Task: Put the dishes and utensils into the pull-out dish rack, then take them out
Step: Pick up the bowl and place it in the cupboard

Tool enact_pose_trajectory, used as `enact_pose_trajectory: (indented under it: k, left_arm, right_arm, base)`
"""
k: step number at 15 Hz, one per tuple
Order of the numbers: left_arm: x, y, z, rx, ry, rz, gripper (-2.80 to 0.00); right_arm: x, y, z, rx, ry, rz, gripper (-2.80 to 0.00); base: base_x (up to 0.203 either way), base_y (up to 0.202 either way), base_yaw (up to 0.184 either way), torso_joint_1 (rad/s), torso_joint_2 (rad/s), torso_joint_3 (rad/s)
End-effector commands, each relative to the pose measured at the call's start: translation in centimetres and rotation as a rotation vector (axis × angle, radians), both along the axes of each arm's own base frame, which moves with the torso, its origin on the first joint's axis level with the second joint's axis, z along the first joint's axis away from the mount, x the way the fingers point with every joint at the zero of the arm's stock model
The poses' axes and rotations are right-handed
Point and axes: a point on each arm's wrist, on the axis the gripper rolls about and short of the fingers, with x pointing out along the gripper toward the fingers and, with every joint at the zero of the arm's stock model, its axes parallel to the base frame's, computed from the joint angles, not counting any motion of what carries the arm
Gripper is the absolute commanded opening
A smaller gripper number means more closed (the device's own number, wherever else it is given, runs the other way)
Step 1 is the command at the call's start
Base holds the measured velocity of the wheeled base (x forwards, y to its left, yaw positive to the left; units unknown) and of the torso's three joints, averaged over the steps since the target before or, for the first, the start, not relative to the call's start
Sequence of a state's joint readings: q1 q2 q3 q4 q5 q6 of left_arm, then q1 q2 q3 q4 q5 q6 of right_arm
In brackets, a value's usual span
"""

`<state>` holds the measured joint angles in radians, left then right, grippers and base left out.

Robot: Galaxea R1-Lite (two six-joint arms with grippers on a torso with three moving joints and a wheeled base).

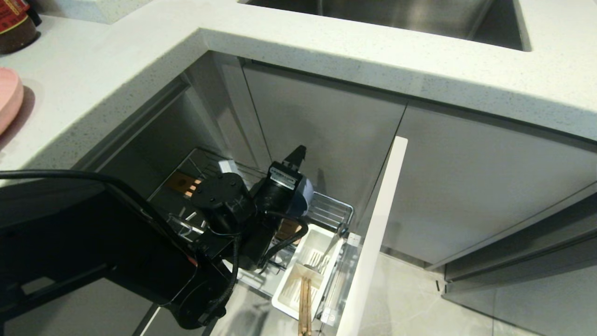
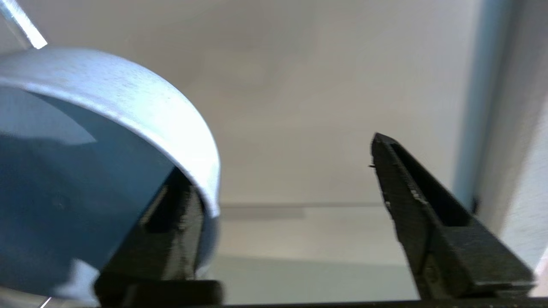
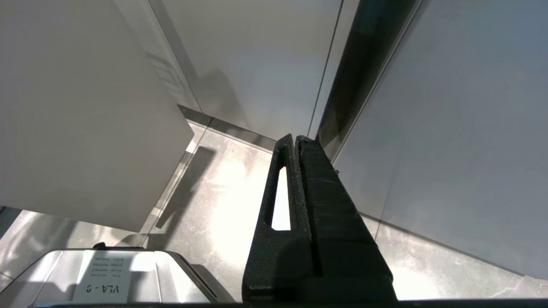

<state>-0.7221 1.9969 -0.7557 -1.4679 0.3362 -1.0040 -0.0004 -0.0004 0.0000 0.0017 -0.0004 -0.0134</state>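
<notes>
Oddly, the only readable writing is "VLA" on a label (image 3: 99, 273) by the right hand (image 3: 296, 141), clenched above the grey floor (image 3: 222, 188). The left hand (image 2: 295, 171) is released around the blue bowl's (image 2: 128, 107) rim, seemingly inside the dish rack (image 1: 329, 210). Chopsticks (image 1: 304, 303) stand in its white cup (image 1: 298, 275).

I'm looking into my pulled-out rack (image 1: 332, 208), which is carrying a white cup (image 1: 305, 268) with chopsticks (image 1: 304, 305) and a fork (image 1: 323, 261) standing in it. A blue bowl (image 1: 305, 196) is sitting among the wires. The counter (image 1: 116, 65) is bearing a pink plate (image 1: 8, 100).
</notes>
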Motion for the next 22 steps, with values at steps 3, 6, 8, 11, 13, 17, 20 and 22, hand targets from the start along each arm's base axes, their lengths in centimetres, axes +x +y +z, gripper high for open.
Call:
enact_pose_trajectory:
  k: [3,6,8,11,13,17,20,22]
  left_arm:
    - [-1.2,-0.1,1.3,0.015,0.007,-0.02,0.0]
    - [-1.9,-0.4,1.6,0.121,0.015,0.0,0.0]
    - [-2.2,-0.3,1.6,0.164,0.039,0.014,0.0]
    - [-2.5,0.2,0.8,0.264,0.143,0.05,0.0]
    - [-2.7,0.4,0.4,0.311,0.189,0.057,0.0]
    - [-3.0,0.7,0.9,0.406,0.183,0.068,0.0]
    - [-3.2,1.0,1.1,0.445,0.187,0.095,0.0]
    - [-3.3,1.1,1.1,0.465,0.201,0.119,-2.8]
  right_arm:
    - [0.0,0.0,0.0,0.0,0.0,0.001,-2.8]
    - [0.0,0.0,0.0,0.0,0.0,0.001,-2.8]
    - [0.0,0.0,0.0,0.0,0.0,0.001,-2.8]
    - [0.0,0.0,0.0,0.0,0.0,-0.001,-2.8]
    - [0.0,0.0,0.0,0.0,0.0,-0.001,-2.8]
    - [0.0,0.0,0.0,0.0,0.0,-0.001,-2.8]
    - [0.0,0.0,0.0,0.0,0.0,0.0,-2.8]
    - [0.0,0.0,0.0,0.0,0.0,0.001,-2.8]
  base:
    - [0.0,0.0,0.0,0.0,0.0,0.0]
    - [0.0,0.0,0.0,0.0,0.0,0.0]
    - [0.0,0.0,0.0,0.0,0.0,0.0]
    - [0.0,0.0,0.0,0.0,0.0,0.0]
    - [0.0,0.0,0.0,0.0,0.0,0.0]
    - [0.0,0.0,0.0,0.0,0.0,0.0]
    - [0.0,0.0,0.0,0.0,0.0,0.0]
    - [0.0,0.0,0.0,0.0,0.0,0.0]
